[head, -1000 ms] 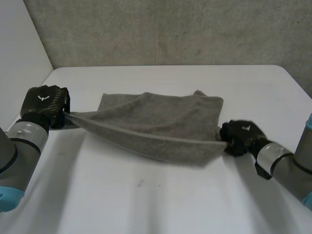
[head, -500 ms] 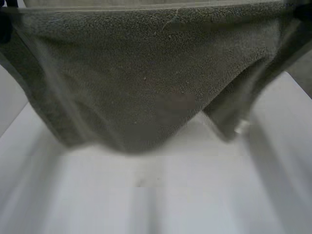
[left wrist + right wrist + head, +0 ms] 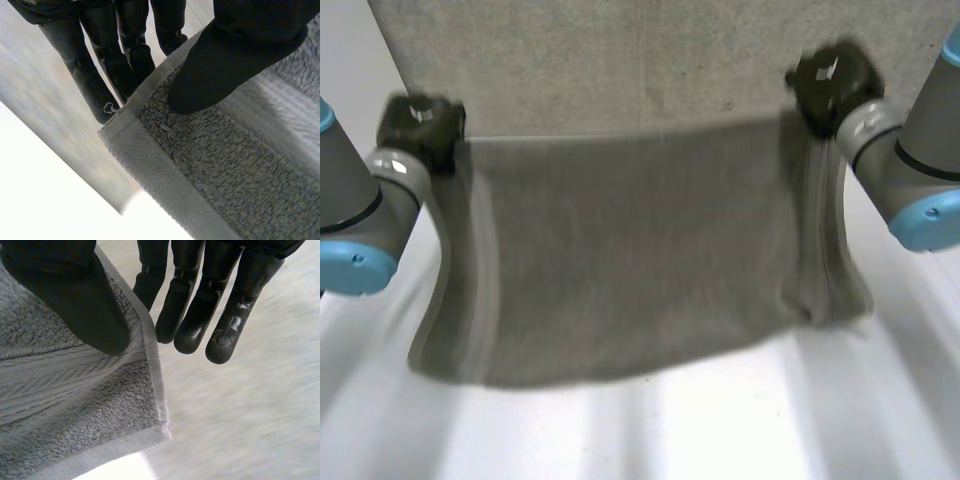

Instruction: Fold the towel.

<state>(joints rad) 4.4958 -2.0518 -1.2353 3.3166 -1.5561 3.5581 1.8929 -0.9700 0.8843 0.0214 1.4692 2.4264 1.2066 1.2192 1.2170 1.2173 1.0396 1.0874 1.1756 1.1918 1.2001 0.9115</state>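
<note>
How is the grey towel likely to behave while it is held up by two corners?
Probably floppy: the towel hangs limp between the left hand and right hand, its sides drooping in folds. Its looped pile looks grippy, so the thumb-and-finger pinches should hold.

Your head view looks down from behind on the whole hanging towel (image 3: 620,260). Your wrist views sit close along the left hand (image 3: 125,55) and right hand (image 3: 195,315), each sharing one towel corner.
</note>
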